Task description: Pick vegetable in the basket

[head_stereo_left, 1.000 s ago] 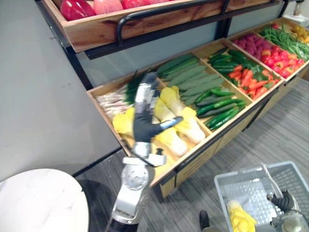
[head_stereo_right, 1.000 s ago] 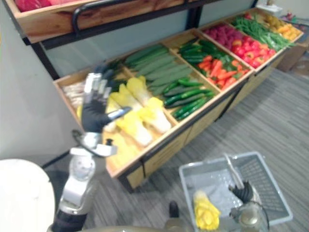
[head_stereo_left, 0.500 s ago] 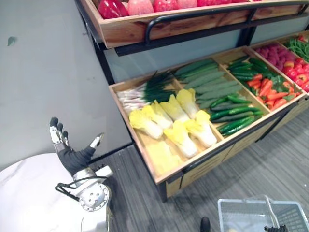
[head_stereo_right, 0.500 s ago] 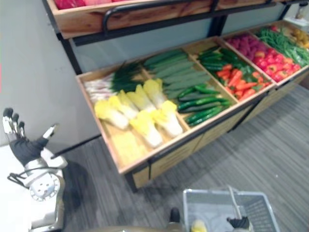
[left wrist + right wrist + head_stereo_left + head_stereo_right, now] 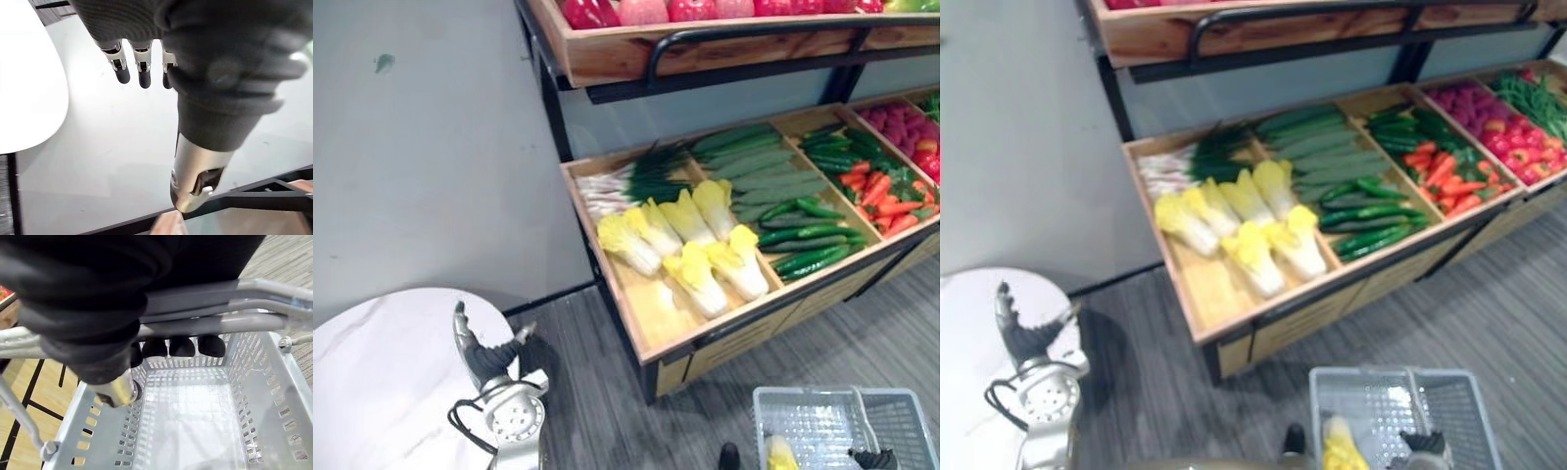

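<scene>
One yellow cabbage (image 5: 781,454) lies in the grey basket (image 5: 901,419) at lower right, its handle (image 5: 230,324) gripped by the curled fingers of the right hand (image 5: 182,346). The left hand (image 5: 481,352) hangs straight-fingered and empty at lower left; it is drawing back from the crate (image 5: 651,318) at centre, which holds six cabbages (image 5: 697,279).

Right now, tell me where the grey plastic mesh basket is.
The grey plastic mesh basket is at the eye views' lower right, its handle gripped by the right hand, in front of the wooden vegetable stand, a yellow cabbage inside.
</scene>
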Tool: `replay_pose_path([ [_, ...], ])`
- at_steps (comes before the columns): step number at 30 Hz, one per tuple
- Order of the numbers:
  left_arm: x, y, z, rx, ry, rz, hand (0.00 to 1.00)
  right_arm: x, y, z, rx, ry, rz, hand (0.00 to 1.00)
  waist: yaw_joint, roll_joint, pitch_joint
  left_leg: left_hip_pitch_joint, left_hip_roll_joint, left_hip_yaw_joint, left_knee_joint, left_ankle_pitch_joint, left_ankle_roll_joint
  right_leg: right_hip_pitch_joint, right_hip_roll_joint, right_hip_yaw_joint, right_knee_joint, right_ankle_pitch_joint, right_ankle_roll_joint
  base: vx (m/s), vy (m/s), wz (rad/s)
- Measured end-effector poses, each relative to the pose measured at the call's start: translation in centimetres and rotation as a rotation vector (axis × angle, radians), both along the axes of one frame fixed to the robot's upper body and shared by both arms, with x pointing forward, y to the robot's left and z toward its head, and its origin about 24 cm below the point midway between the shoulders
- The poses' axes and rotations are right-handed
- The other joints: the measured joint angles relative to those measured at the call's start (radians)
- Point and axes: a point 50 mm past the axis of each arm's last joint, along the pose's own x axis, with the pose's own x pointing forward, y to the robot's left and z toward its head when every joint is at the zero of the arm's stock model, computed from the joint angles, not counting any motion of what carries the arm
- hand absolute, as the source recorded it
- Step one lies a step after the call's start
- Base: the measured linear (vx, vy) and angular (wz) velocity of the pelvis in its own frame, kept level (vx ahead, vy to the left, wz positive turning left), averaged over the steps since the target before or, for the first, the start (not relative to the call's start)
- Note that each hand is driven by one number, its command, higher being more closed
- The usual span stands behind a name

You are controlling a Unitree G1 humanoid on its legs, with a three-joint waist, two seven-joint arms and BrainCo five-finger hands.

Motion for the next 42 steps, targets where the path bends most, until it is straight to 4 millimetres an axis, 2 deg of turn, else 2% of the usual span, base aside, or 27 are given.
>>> replay_pose_path([
  [4,-1.5,1.2,-3.3,-0.05,0.175,0.061,0.0,1.8,0.2,1.1,-0.035,-0.083,0.012,1.0,-0.003,-0.025,0.021,-0.057,0.004,0.055,0.093,-0.051,0.03,-0.089,-0.011,0.049,0.066,0.001,-0.005,-0.14,0.122,-0.42],
  [5,-1.9,1.7,-4.1,-0.054,0.223,0.077,0.0,2.2,0.7,1.2,-0.031,-0.099,0.017,1.0,-0.006,-0.041,0.031,-0.052,-0.003,0.07,0.096,-0.049,0.038,-0.101,-0.012,0.047,0.068,0.026,-0.058,-0.15,0.075,-0.74],
  [6,-2.7,2.6,-5.4,-0.069,0.305,0.109,0.0,3.2,1.4,1.3,-0.022,-0.13,0.036,1.0,-0.002,-0.035,0.03,-0.047,0.019,0.114,0.062,-0.032,0.065,-0.117,0.016,0.017,0.019,0.12,-0.191,-0.18,0.009,-1.2],
  [7,-3.7,3.4,-6.8,-0.106,0.379,0.16,0.0,5.2,2.0,1.8,-0.023,-0.171,0.071,1.0,0.01,-0.035,0.061,-0.011,0.042,0.185,0.01,0.008,0.056,-0.177,0.012,-0.085,0.181,0.04,-0.237,-0.21,0.035,-1.17],
  [8,-4.2,3.9,-7.7,-0.127,0.433,0.174,0.0,5.7,1.8,2.2,-0.041,-0.182,0.086,1.0,0.0,-0.041,0.083,0.017,0.033,0.202,-0.025,0.034,0.058,-0.229,-0.028,-0.162,0.44,-0.105,-0.224,-0.14,0.024,-0.74],
  [9,-4.7,4.0,-8.3,-0.15,0.467,0.181,0.0,5.7,1.6,2.3,-0.05,-0.18,0.097,1.0,-0.007,-0.046,0.092,0.034,0.029,0.21,-0.04,0.043,0.061,-0.239,-0.056,-0.197,0.586,-0.164,-0.211,-0.06,0.119,-0.32],
  [10,-5.5,4.1,-8.9,-0.181,0.502,0.199,0.0,5.8,1.6,2.4,-0.057,-0.17,0.117,1.0,-0.015,-0.067,0.098,0.057,0.012,0.227,-0.025,0.041,0.062,-0.25,-0.091,-0.225,0.71,-0.18,-0.202,-0.03,0.066,-0.62],
  [11,-7.3,4.4,-10.3,-0.231,0.587,0.232,0.0,6.6,1.9,2.5,-0.058,-0.168,0.162,1.0,-0.023,-0.087,0.104,0.047,-0.002,0.222,-0.023,0.014,0.082,-0.237,-0.072,-0.265,0.643,-0.145,-0.179,-0.09,0.121,-0.91],
  [12,-8.4,4.6,-10.9,-0.245,0.634,0.242,0.0,7.3,2.4,2.6,-0.05,-0.184,0.173,1.0,0.002,-0.064,0.096,0.057,-0.005,0.216,-0.059,0.023,0.082,-0.198,-0.013,-0.246,0.511,-0.125,-0.151,-0.15,0.101,-1.46],
  [13,-9.9,4.8,-11.6,-0.269,0.69,0.263,0.0,8.6,3.3,2.8,-0.036,-0.214,0.196,1.0,0.017,-0.072,0.102,0.088,0.001,0.282,-0.119,0.076,0.091,-0.185,-0.046,-0.263,0.645,-0.243,-0.176,-0.12,0.114,-1.12],
  [15,-11.7,4.7,-12.4,-0.292,0.76,0.271,0.0,8.6,3.3,2.6,-0.037,-0.199,0.217,1.0,0.005,-0.084,0.096,0.099,-0.013,0.325,-0.101,0.089,0.105,-0.09,-0.153,-0.308,0.814,-0.31,-0.128,-0.07,0.02,-0.73],
  [17,-12.9,4.6,-12.8,-0.319,0.795,0.29,0.0,9.6,3.9,2.9,-0.039,-0.21,0.262,1.0,0.017,-0.09,0.087,0.081,0.011,0.39,-0.069,0.088,0.106,-0.09,-0.159,-0.328,0.769,-0.32,-0.112,-0.15,-0.107,-0.94],
  [18,-13.5,4.0,-13.4,-0.36,0.818,0.303,0.0,10.1,4.1,3.1,-0.048,-0.212,0.292,1.0,0.034,-0.063,0.058,0.066,0.046,0.44,-0.101,0.096,0.094,-0.078,-0.051,-0.293,0.584,-0.311,-0.097,-0.19,-0.125,-1.27],
  [19,-14.3,3.5,-13.7,-0.38,0.844,0.306,0.0,10.5,4.4,3.2,-0.058,-0.21,0.324,1.0,0.049,-0.047,0.044,0.051,0.057,0.474,-0.13,0.122,0.093,-0.066,-0.023,-0.273,0.533,-0.335,-0.1,-0.17,-0.082,-1.3],
  [20,-14.6,2.9,-14.1,-0.397,0.86,0.296,0.0,11.3,4.5,3.8,-0.077,-0.232,0.358,1.0,0.048,-0.063,0.039,0.046,0.04,0.522,-0.144,0.15,0.103,-0.064,-0.06,-0.266,0.591,-0.377,-0.079,-0.13,-0.099,-1.12],
  [21,-14.2,2.5,-14.2,-0.397,0.861,0.276,0.0,11.7,4.5,4.1,-0.094,-0.237,0.387,1.0,0.047,-0.08,0.037,0.024,0.036,0.558,-0.12,0.156,0.108,-0.018,-0.072,-0.246,0.481,-0.409,-0.015,-0.12,-0.126,-0.93],
  [22,-14.1,2.3,-14.2,-0.397,0.867,0.261,0.0,12.0,4.5,4.3,-0.103,-0.243,0.4,1.0,0.047,-0.08,0.04,0.005,0.043,0.565,-0.098,0.156,0.108,-0.002,-0.057,-0.239,0.418,-0.425,-0.012,-0.12,-0.236,-0.68],
  [23,-13.1,1.1,-14.6,-0.417,0.863,0.219,0.0,12.3,4.2,4.7,-0.125,-0.24,0.423,1.0,0.043,-0.042,0.059,-0.008,0.084,0.573,-0.061,0.156,0.107,0.014,-0.018,-0.243,0.363,-0.411,-0.035,-0.14,-0.269,-0.4],
  [25,-12.1,-0.8,-15.0,-0.435,0.867,0.14,0.0,11.4,4.5,4.1,-0.137,-0.195,0.471,1.0,0.025,-0.004,0.069,0.01,0.15,0.573,-0.02,0.173,0.095,0.055,0.045,-0.228,0.318,-0.394,-0.058,-0.13,-0.256,-0.41],
  [29,-10.4,-2.0,-15.0,-0.414,0.858,0.049,0.0,11.8,4.7,5.2,-0.173,-0.248,0.497,1.0,-0.012,0.031,0.091,0.02,0.213,0.548,0.004,0.212,0.072,0.071,0.103,-0.232,0.329,-0.392,-0.064,-0.17,-0.187,-0.15],
  [30,-10.0,-1.9,-14.8,-0.382,0.86,0.014,0.0,11.4,4.3,5.4,-0.189,-0.243,0.494,1.0,-0.026,0.039,0.137,0.052,0.211,0.478,0.025,0.245,0.072,0.119,0.11,-0.221,0.318,-0.395,-0.098,-0.33,-0.188,-0.26],
  [31,-10.1,-2.0,-14.8,-0.374,0.868,0.003,0.0,11.5,4.1,5.5,-0.198,-0.24,0.501,1.0,-0.02,0.027,0.149,0.044,0.193,0.395,0.038,0.262,0.067,0.12,0.108,-0.193,0.31,-0.389,-0.113,-0.27,-0.082,-0.52],
  [33,-10.1,-2.2,-14.9,-0.377,0.861,-0.005,0.0,11.6,3.9,5.7,-0.213,-0.242,0.507,1.0,-0.007,0.036,0.159,0.028,0.156,0.286,0.048,0.29,0.049,0.116,0.088,-0.153,0.307,-0.38,-0.116,-0.1,0.059,-0.59],
  [36,-10.6,-3.2,-15.1,-0.391,0.867,-0.019,0.0,12.5,4.1,6.1,-0.221,-0.259,0.526,1.0,0.011,0.061,0.157,0.047,0.081,0.128,-0.01,0.279,0.032,0.057,0.078,-0.055,0.292,-0.332,-0.101,-0.06,0.135,-0.83],
  [37,-10.9,-3.3,-15.2,-0.395,0.869,-0.028,0.0,13.2,4.6,6.3,-0.215,-0.274,0.548,1.0,0.034,0.076,0.159,0.052,0.071,0.11,-0.007,0.278,0.031,0.042,0.092,0.005,0.253,-0.29,-0.097,-0.04,0.13,-1.27],
  [39,-11.6,-3.4,-15.3,-0.393,0.883,-0.031,0.0,13.2,4.9,6.2,-0.209,-0.282,0.567,1.0,0.037,0.075,0.16,0.047,0.066,0.109,0.03,0.277,0.031,0.071,0.094,0.042,0.172,-0.23,-0.087,0.02,0.117,-0.88],
  [42,-12.5,-3.6,-15.5,-0.388,0.911,-0.058,0.0,11.9,4.2,5.8,-0.21,-0.262,0.544,1.0,0.025,0.108,0.148,0.079,0.064,0.073,0.02,0.171,0.026,0.105,0.106,0.075,0.107,-0.19,-0.067,0.03,0.214,-0.44],
])
